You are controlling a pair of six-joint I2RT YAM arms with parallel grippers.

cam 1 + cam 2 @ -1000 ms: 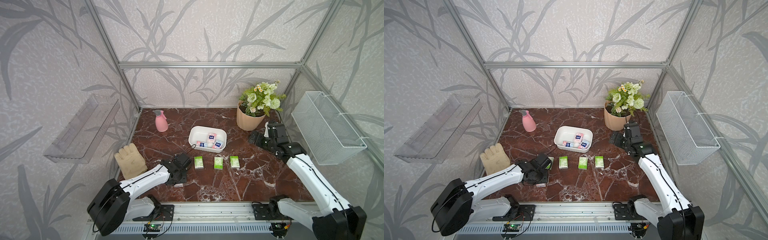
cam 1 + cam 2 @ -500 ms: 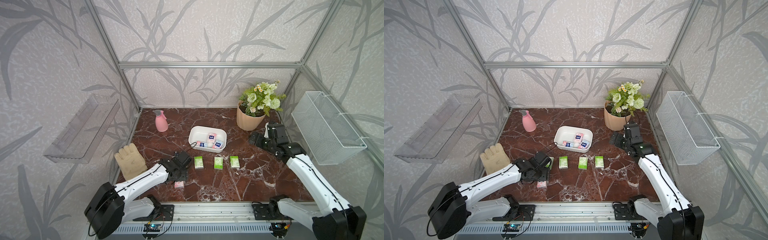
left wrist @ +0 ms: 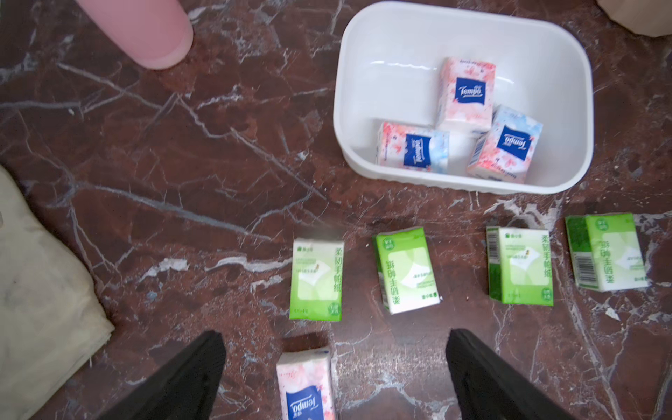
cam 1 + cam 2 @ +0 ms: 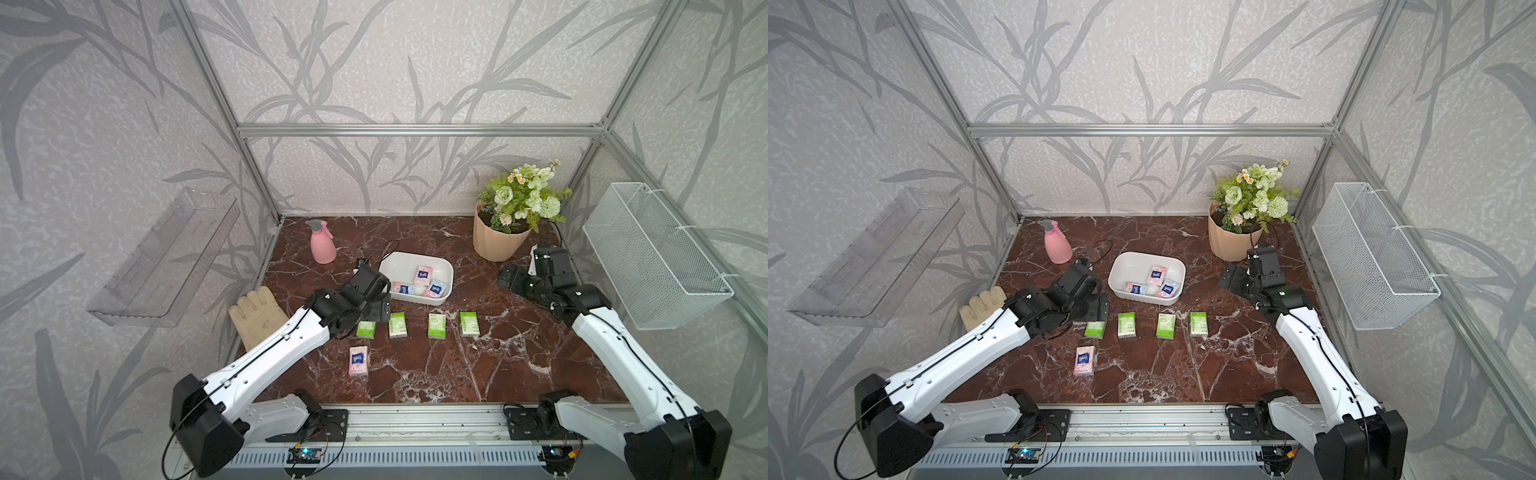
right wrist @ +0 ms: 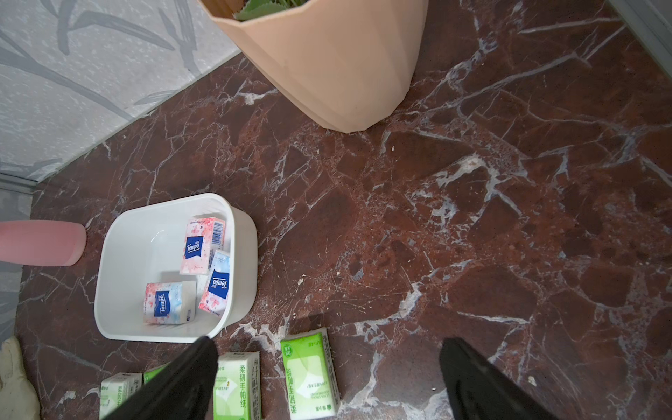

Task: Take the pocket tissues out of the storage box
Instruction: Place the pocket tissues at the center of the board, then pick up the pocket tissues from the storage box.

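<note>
My left gripper point(image 3: 332, 334) is spread wide with nothing in it, both black fingers point(image 3: 189, 374) clear of everything. In my left wrist view a pink packet point(image 3: 307, 385) with a dark blue label shows between them, lying flat on the marble table point(image 4: 419, 374) and touching neither finger. In both top views that packet sits out of the box, nearer the front edge than all the others. Beyond it, four green packets point(image 4: 436, 326) lie in a row on the table, side by side with gaps between them, just in front of the white box point(image 4: 415, 255). My left gripper hangs over the left end of that row, partly covering the leftmost green one, close by the box's near left corner. Inside the box are three packets point(image 3: 467, 92) with blue labels, bunched together toward its right end: one flat near the middle, one lying along the near wall, one tilted against its neighbour. Over on the other side, my right gripper point(image 5: 326, 342) is wide too, and empty. It hovers beside the peach flower pot point(image 4: 496, 243), well apart from the box. A pink spray bottle point(image 4: 323, 247) stands behind and to the left of the box. A pale glove point(image 4: 257, 316) lies at the table's left edge, beside my left arm.
</note>
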